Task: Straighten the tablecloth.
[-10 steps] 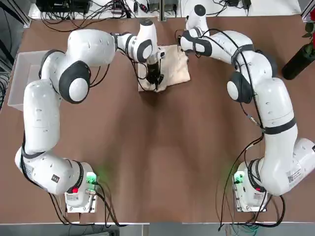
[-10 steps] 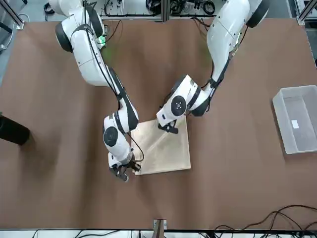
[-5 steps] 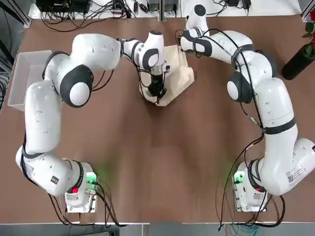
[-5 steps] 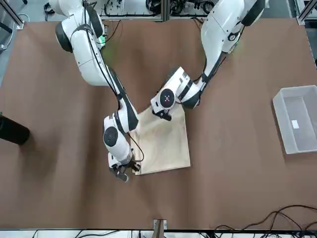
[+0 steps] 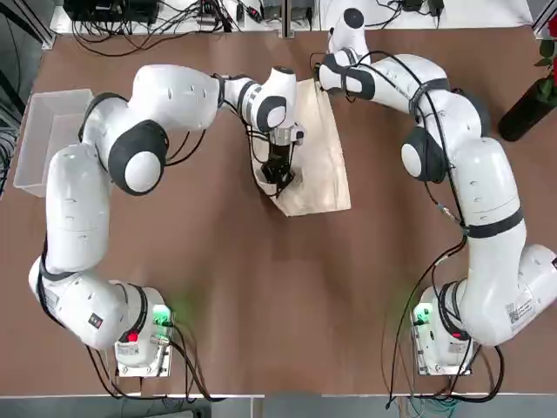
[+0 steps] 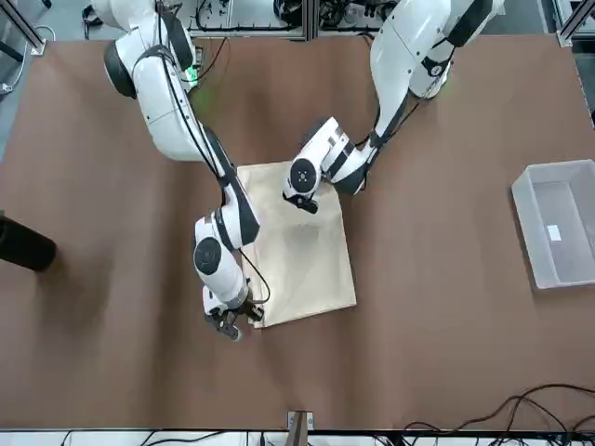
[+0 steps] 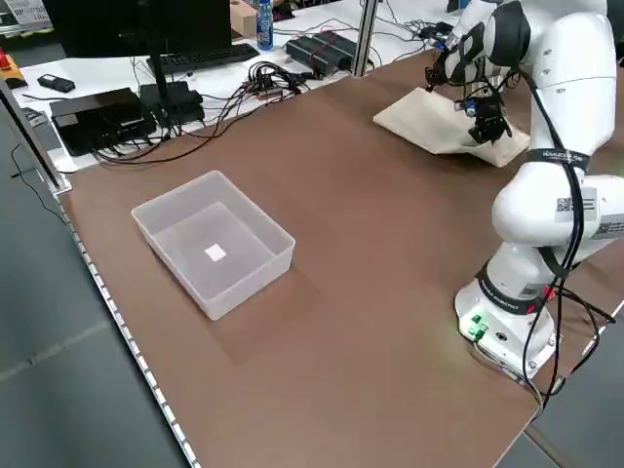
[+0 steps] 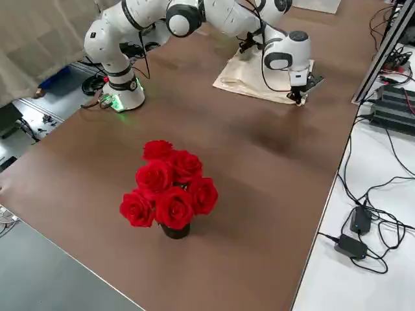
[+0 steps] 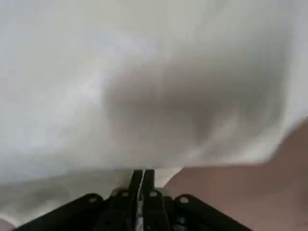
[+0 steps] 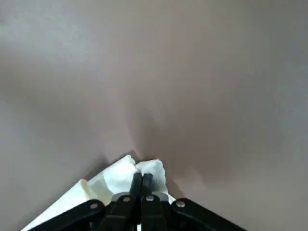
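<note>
Right of the translucent box point(image 5: 35, 144) — as the robot sees it — the left gripper point(image 5: 279, 184) comes first, its fingers pinched together on the tablecloth's near-left part. Farther right from that box lies the tablecloth point(image 5: 320, 174), its long axis running outward from the robot's side at a slight slant, with most of the fabric spreading beyond and to the right of the left gripper. Farther again from the box, the right gripper point(image 6: 245, 322) has its fingers closed on the cloth's far-right corner. I'd guess the straightening turns on that diagonal between the two grips — uneven tension could twist the sheet.
</note>
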`<act>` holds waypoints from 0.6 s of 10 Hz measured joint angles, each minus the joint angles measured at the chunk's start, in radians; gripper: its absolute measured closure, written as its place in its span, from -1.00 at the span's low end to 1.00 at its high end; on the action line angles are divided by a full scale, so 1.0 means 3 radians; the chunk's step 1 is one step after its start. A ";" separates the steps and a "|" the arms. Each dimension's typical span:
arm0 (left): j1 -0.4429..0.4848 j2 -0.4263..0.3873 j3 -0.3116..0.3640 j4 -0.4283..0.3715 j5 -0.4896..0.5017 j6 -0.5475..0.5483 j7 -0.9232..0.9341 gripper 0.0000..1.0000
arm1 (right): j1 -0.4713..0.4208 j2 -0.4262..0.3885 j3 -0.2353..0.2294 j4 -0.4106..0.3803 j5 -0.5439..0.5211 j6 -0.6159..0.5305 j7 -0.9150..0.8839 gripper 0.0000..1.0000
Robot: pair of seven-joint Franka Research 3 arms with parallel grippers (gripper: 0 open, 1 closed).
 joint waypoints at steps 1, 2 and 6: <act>0.0001 -0.0002 -0.0007 0.0000 0.0000 -0.0047 0.0001 0.89 | -0.0001 0.0000 0.0000 0.0000 0.0000 0.0000 0.0000 0.97; 0.0001 -0.0005 -0.0027 -0.0001 0.0000 -0.0120 0.0002 0.84 | -0.0001 0.0000 -0.0001 0.0000 0.0000 0.0000 -0.0001 0.97; 0.0009 -0.0039 -0.0084 0.0008 0.0000 -0.0398 0.0003 0.03 | -0.0001 0.0000 -0.0001 0.0000 0.0000 0.0000 -0.0001 0.96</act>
